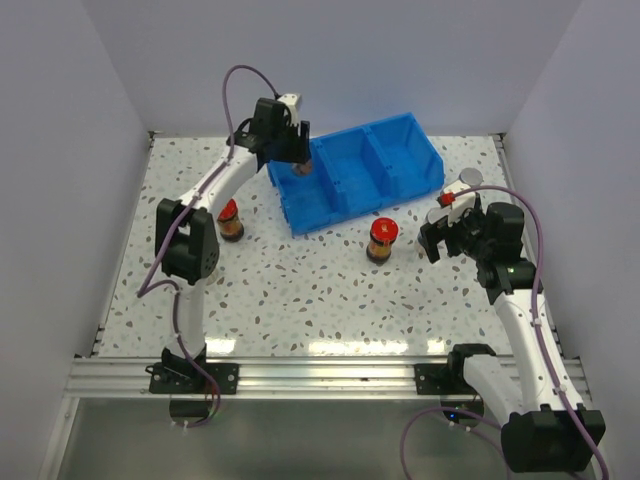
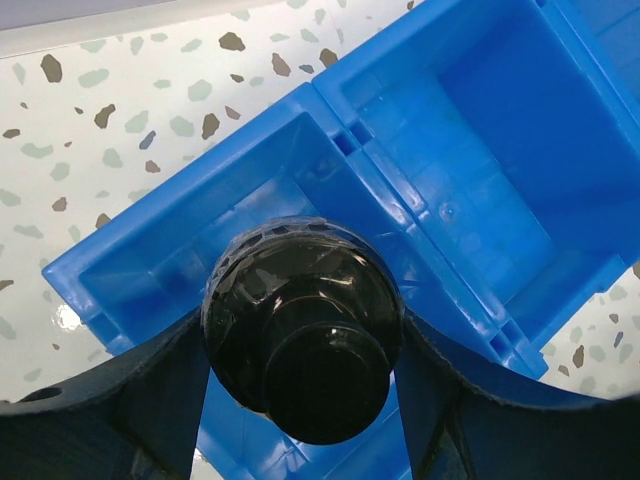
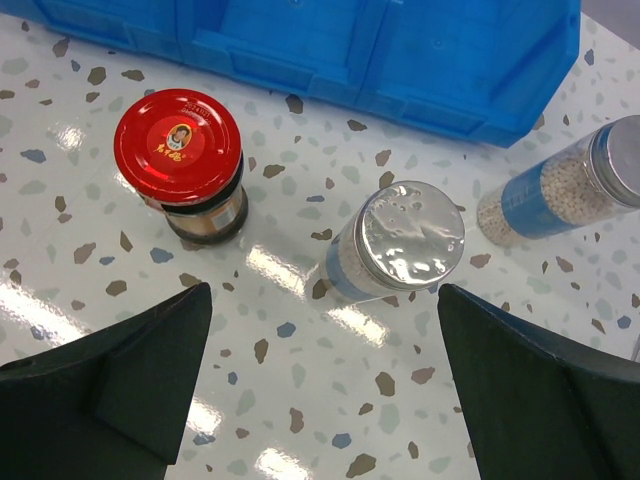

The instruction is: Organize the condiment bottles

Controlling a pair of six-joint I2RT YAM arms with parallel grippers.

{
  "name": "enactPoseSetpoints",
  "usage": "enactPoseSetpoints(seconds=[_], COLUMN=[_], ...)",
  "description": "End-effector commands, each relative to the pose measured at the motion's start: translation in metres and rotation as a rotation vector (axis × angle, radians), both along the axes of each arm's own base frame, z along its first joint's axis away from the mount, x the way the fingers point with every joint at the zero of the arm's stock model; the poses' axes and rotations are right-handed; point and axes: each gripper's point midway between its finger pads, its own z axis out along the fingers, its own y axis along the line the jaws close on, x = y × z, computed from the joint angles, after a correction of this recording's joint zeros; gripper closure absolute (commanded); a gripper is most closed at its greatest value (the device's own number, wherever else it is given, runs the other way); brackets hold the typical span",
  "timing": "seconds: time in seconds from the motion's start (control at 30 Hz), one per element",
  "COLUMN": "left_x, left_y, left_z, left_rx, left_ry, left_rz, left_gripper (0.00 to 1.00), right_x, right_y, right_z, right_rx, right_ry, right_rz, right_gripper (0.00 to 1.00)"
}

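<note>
White walls point(image 1: 350, 60) enclose a speckled terrazzo table point(image 1: 300, 290) on three sides.

Left gripper point(image 2: 303, 345): closed on a small black-capped jar point(image 2: 290, 280). Its two dark fingers point(image 2: 150, 400) press the jar from either side, and the glossy cap faces the wrist camera. The jar sits within the outline of the left-end compartment of a blue plastic three-compartment bin point(image 2: 470, 130). Whether its base touches the compartment floor cannot be told. The top view shows the bin lying at an angle across the far half of the table, with the left arm reaching over its left end.

Right gripper point(image 3: 325, 300): jaws spread wide, holding nothing, well above the table in front of the bin's right end. In the wrist view an upright silver-capped clear jar point(image 3: 410, 235), with a bluish label and pale grains inside, stands between the two fingers and touches neither. To its right, apart from it, stands a second silver-capped jar point(image 3: 560, 190) of the same kind, near the bin's right corner. To its left, outside the gripper's span, stands a red-capped jar point(image 3: 178, 148) with dark brown contents, in front of the bin's middle compartment, near the front wall but not touching it. A second red-capped jar point(image 1: 231, 215) stands on the table left of the bin, just beside the left arm and partly hidden by it.
</note>
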Motion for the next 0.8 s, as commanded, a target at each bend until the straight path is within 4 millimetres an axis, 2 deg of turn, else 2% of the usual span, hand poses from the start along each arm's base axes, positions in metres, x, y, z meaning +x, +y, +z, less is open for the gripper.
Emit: enactPoseSetpoints(seconds=[0.0, 0.2, 0.5, 0.6, 0.63, 0.7, 0.73, 0.77], left_x=[0.006, 0.011, 0.023, 0.024, 0.023, 0.023, 0.023, 0.022], left_y=[-0.013, -0.012, -0.004, -0.005, -0.005, -0.004, -0.004, -0.003], left_z=[0.024, -0.012, -0.039, -0.044, -0.044, -0.045, -0.045, -0.042], left_rx=[-0.023, 0.024, 0.091, 0.094, 0.095, 0.098, 0.1, 0.1], left_ry=[-0.074, -0.028, -0.011, -0.005, -0.004, -0.003, -0.004, -0.01], left_rz=[-0.027, -0.023, 0.007, 0.006, 0.004, 0.01, 0.008, 0.006], left_gripper=[1.0, 0.97, 0.8, 0.68, 0.58, 0.47, 0.37, 0.34], right_x=[0.004, 0.004, 0.005, 0.005, 0.005, 0.005, 0.005, 0.005], right_y=[-0.002, -0.002, -0.003, -0.004, -0.004, -0.003, -0.004, -0.004], right_z=[0.014, 0.014, 0.013, 0.013, 0.012, 0.012, 0.012, 0.012], right_rx=[-0.017, -0.02, -0.023, -0.025, -0.025, -0.025, -0.026, -0.026], right_ry=[-0.041, -0.04, -0.038, -0.037, -0.034, -0.035, -0.035, -0.035], right_rz=[0.001, -0.001, -0.003, -0.005, -0.005, -0.005, -0.006, -0.006], right_gripper=[0.01, 0.01, 0.01, 0.01, 0.02, 0.01, 0.01, 0.01])
